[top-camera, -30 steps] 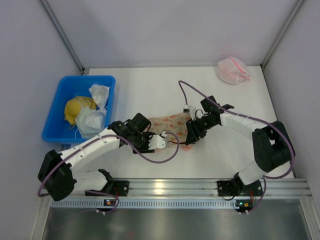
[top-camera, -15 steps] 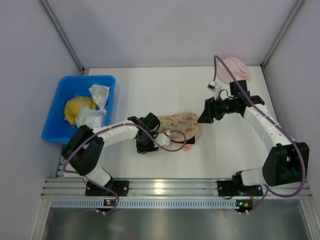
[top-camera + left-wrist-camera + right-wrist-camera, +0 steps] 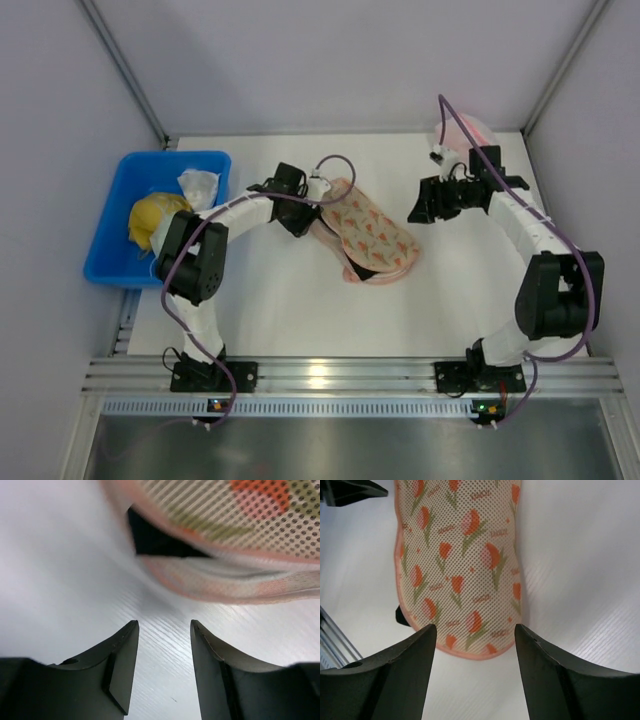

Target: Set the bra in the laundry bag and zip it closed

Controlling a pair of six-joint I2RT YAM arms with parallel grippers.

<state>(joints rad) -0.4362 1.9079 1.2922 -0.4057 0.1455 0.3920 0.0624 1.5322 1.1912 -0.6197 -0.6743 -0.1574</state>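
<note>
The laundry bag [image 3: 368, 230] lies slantwise on the white table, a peach mesh oval with orange tulip marks. A little of the black bra [image 3: 363, 271] peeks out at its near edge. In the left wrist view the bra [image 3: 160, 540] shows as dark fabric in a gap in the bag's [image 3: 235, 510] rim. My left gripper [image 3: 312, 215] [image 3: 164, 625] is open at the bag's far-left end, over bare table. My right gripper [image 3: 415, 207] [image 3: 475, 627] is open, right of the bag [image 3: 460, 555], holding nothing. The bra [image 3: 399, 615] pokes out on the left there.
A blue bin [image 3: 120, 240] at the left holds a yellow cloth lump [image 3: 152, 215] and white cloth bundles [image 3: 198, 186]. A pink-and-white mesh bundle [image 3: 470, 128] lies at the back right, just behind my right arm. Grey walls enclose the table.
The bag has slid from the front centre toward the back and turned diagonal. My left gripper swung back to its far end. My right gripper left the bag, opened and drew back right.
</note>
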